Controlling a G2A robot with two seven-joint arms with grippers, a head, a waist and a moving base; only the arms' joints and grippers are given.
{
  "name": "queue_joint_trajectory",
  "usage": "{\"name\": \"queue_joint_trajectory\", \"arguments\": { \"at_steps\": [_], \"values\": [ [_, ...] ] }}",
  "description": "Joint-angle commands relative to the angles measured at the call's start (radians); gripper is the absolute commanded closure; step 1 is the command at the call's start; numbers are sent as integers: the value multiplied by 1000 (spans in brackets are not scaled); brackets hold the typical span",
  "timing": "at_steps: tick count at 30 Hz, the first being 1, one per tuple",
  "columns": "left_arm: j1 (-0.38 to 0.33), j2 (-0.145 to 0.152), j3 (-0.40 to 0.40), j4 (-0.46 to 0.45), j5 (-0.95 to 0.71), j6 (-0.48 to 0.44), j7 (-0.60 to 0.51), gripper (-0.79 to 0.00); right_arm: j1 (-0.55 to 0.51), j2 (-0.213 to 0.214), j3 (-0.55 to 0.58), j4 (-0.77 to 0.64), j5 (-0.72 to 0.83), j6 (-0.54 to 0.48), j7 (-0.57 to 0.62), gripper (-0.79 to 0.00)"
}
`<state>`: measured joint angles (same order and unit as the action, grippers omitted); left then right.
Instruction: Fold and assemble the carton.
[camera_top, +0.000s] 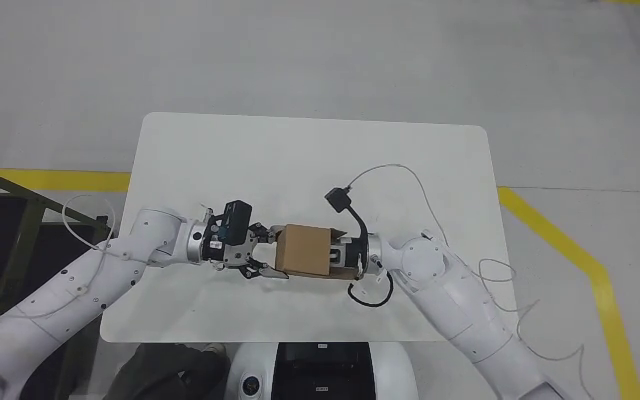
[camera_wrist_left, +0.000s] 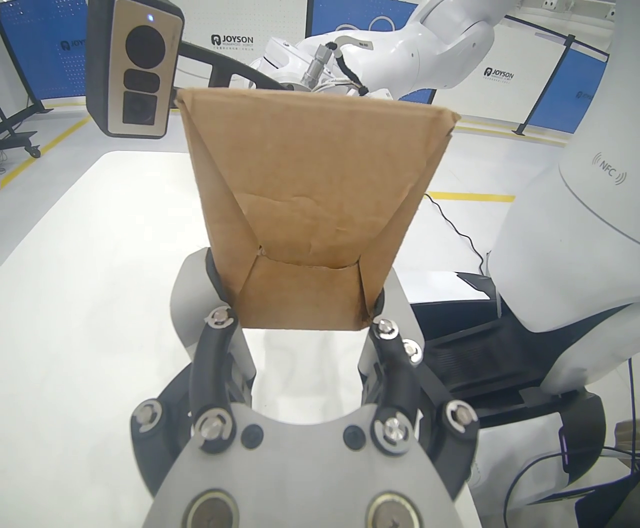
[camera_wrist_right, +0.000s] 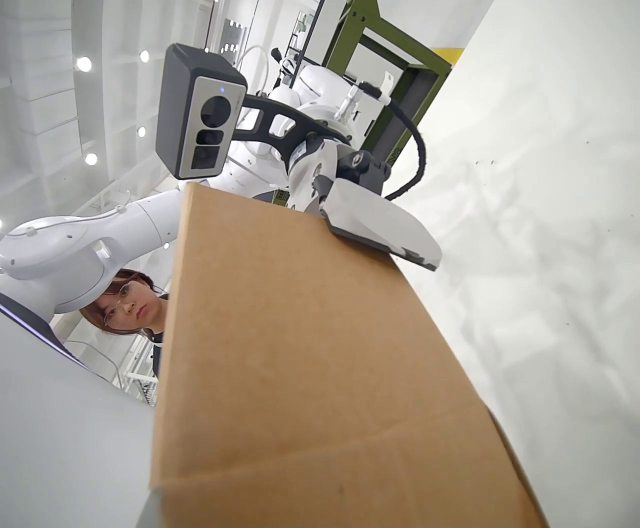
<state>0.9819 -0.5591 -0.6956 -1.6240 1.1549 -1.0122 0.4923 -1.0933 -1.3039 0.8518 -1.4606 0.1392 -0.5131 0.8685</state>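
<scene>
Top view: one carton (camera_top: 303, 250) of brown corrugated board, held lengthwise between your two grippers above the middle of the worktop, slightly toward the front (camera_top: 300, 160).

Left gripper (camera_top: 252, 257): closed across one end of the carton. Its fingers (camera_wrist_left: 192, 292) bracket the side walls, and an end flap hangs between them.

Right gripper (camera_top: 347, 262): reaching into the carton through its open opposite end. You cannot tell whether it is spread or clamped.

Handling, as a judgement:
- Light and empty.
- Stiff across the flat panels, but weak at the scored folds, so it will shear out of square if you push on a corner.
- The plain board should give the pads fair grip, while too hard a squeeze would dent a wall.
- Take hold on the flat of two opposite walls close to an end, as the left one does, rather than on a loose flap, which will only hinge.

Hard to make out:
- How the end at the right gripper is folded, since the right wrist view gives you one long side panel cut off at the frame edge.
- The inside of the carton.
</scene>
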Motion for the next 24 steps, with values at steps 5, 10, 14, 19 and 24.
{"name": "queue_joint_trajectory", "arguments": {
  "at_steps": [5, 10, 14, 19, 24],
  "values": [
    [0, 1, 1, 2, 1, 0, 3, -256, -16, 6, 15, -8, 2, -4, -6, 0],
    [0, 1, 2, 6, -1, 0, 5, -249, -28, 12, 29, -19, 10, -9, -9, 0],
    [0, 1, 3, 7, -1, 0, 5, -262, -34, 15, 35, -26, 19, -16, -9, 0],
    [-1, 2, 4, 5, 1, 0, 4, -539, -27, 14, 26, -23, 31, -9, -1, 0],
    [0, 3, 0, -1, 2, 0, 6, -785, -14, 8, 10, -5, 71, -16, 7, 0]
  ]
}}
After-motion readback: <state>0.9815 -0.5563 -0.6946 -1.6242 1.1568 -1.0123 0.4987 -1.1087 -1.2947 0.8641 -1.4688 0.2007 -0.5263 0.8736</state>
